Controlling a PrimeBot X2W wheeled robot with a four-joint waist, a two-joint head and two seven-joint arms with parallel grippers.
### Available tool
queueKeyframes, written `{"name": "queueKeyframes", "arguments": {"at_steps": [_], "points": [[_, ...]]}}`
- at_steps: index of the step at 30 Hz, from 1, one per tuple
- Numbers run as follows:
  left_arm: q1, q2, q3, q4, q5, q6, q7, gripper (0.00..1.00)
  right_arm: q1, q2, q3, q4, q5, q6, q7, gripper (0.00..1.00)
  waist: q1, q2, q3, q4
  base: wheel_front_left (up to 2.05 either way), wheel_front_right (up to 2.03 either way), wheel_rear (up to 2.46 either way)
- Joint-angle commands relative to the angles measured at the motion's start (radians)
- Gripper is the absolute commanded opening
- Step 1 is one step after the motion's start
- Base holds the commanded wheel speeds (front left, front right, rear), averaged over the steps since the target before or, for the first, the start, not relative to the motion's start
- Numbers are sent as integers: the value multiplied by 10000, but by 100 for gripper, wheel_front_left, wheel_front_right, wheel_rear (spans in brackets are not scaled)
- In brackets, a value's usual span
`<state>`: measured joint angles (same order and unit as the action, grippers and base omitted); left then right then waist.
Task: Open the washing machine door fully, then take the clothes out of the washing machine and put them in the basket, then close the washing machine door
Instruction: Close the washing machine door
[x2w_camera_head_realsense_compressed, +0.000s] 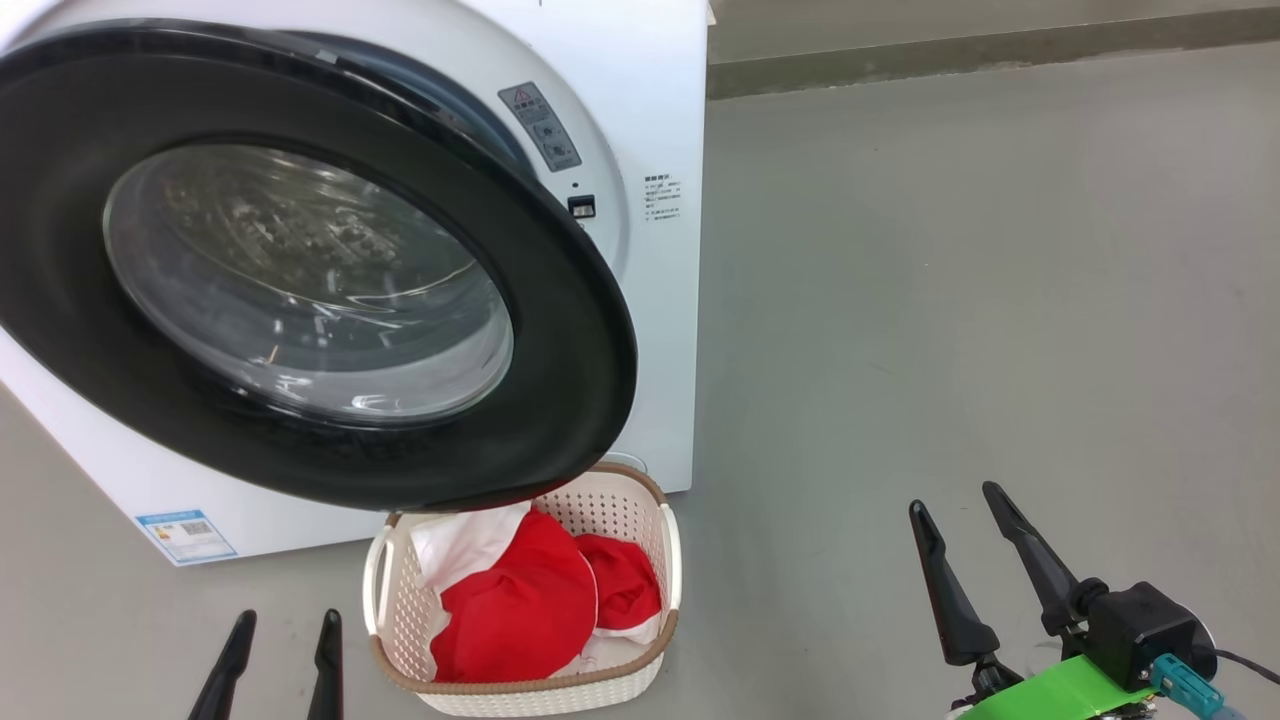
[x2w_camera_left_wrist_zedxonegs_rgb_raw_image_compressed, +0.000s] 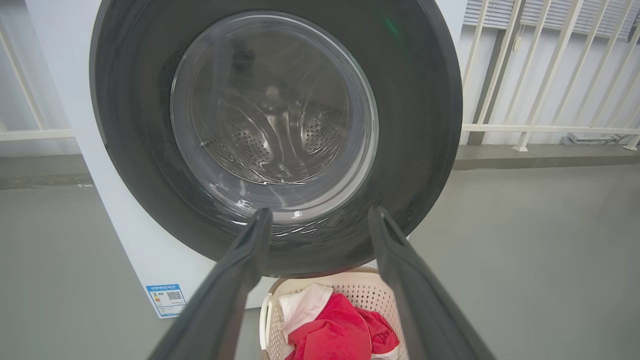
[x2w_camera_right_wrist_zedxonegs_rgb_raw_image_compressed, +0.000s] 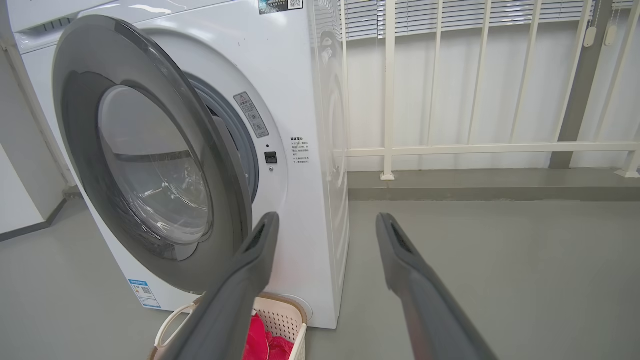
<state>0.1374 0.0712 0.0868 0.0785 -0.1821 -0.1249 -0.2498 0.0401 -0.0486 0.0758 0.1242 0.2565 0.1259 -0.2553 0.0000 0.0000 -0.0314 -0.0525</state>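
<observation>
at the lower left of the head view, the left gripper (x2w_camera_head_realsense_compressed: 288, 614) has its two dark fingers spread apart with nothing between them. it sits below the door and just left of the basket, touching neither. in the left wrist view the fingers point up at the lower part of the door, with the basket beneath them.

above and behind it, a small blue label (x2w_camera_head_realsense_compressed: 185, 535) is stuck low on the front of the washing machine (x2w_camera_head_realsense_compressed: 650, 330). the door (x2w_camera_head_realsense_compressed: 70, 300) is swung partly out from the white front. its wide black rim frames a bulging glass window (x2w_camera_head_realsense_compressed: 300, 280), and the steel drum (x2w_camera_left_wrist_zedxonegs_rgb_raw_image_compressed: 270, 130) shows through the glass in the left wrist view. the right wrist view shows a gap between the door's right edge and the opening.

the basket (x2w_camera_head_realsense_compressed: 400, 610) stands on the grey floor (x2w_camera_head_realsense_compressed: 950, 250) right at the foot of the machine. the door's lowest edge hangs over its back rim. the red and white clothes (x2w_camera_head_realsense_compressed: 520, 600) lie piled inside it.

well to the right of the basket, the right gripper (x2w_camera_head_realsense_compressed: 952, 497) is over bare floor. its fingers are parted and it carries nothing, well apart from the door and the clothes. in the right wrist view a white railing (x2w_camera_right_wrist_zedxonegs_rgb_raw_image_compressed: 450, 148) runs behind the machine.
</observation>
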Motion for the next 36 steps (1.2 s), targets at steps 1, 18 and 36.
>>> {"name": "queueKeyframes", "arguments": {"at_steps": [1,18,36], "points": [[-453,93,279,-188,100,-56,-120,100,-197,-19,203,-211,24,48,-65,100,0,0,2,10,0,0,0],[-726,333,-253,-127,-76,-57,-120,100,-1330,-17,539,1275,228,48,-65,0,0,0,376,668,0,0,0],[-1622,225,-785,-594,-599,-57,-120,100,-5429,-17,2933,4644,1150,48,-65,0,0,0,1455,2194,0,0,0]]}}
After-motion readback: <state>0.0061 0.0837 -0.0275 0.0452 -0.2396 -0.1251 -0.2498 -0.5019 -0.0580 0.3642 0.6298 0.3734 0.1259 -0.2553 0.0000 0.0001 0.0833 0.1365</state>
